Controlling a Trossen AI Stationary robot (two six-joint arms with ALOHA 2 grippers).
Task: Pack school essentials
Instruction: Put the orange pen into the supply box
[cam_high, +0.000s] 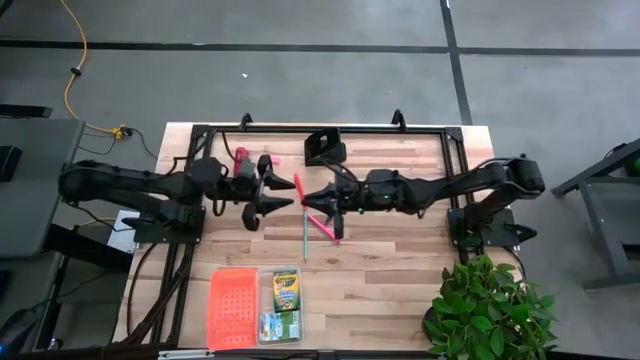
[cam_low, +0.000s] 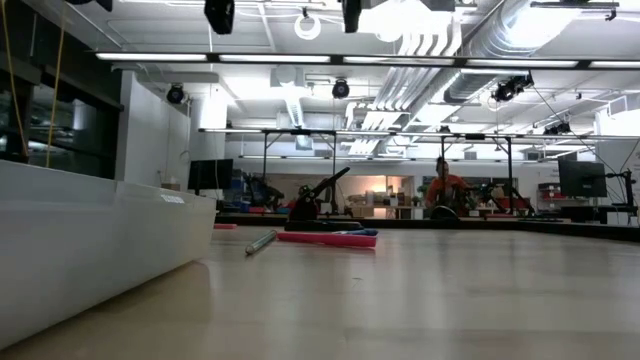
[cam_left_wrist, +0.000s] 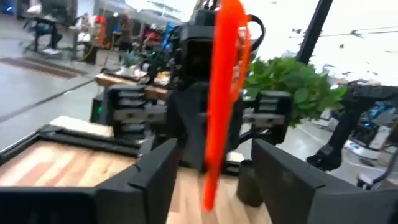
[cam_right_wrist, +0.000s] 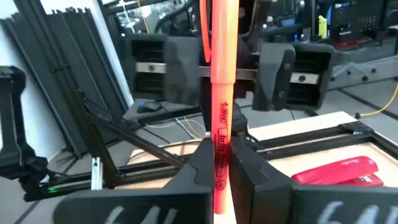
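My right gripper (cam_high: 310, 200) (cam_right_wrist: 221, 169) is shut on an orange highlighter pen (cam_high: 298, 188) over the table's middle. My left gripper (cam_high: 286, 201) (cam_left_wrist: 214, 180) faces it, open, with a finger on either side of the pen (cam_left_wrist: 222, 93) and not touching it. A green pen (cam_high: 305, 236) and a pink pen (cam_high: 326, 226) lie flat on the wood just below the grippers. A clear bin (cam_high: 262, 325) at the near edge holds the yellow-green crayon box (cam_high: 285, 289) and the small green-and-white box (cam_high: 279, 323). My right gripper pinches the orange pen's printed barrel (cam_right_wrist: 221, 134) between its two fingers, which lie across the pen. It comes level from the table's right. The pen stands steeply tilted, most of its length above the fingers, and its lower end (cam_left_wrist: 209, 202) hangs clear of the table.
An orange perforated tray (cam_high: 232, 306) sits left of the clear bin. A red stapler-like bar (cam_high: 242, 158) (cam_right_wrist: 339, 172) and a black block (cam_high: 323, 148) lie toward the far edge. A potted plant (cam_high: 490, 310) stands at the near right corner. Open wood lies right of the pens.
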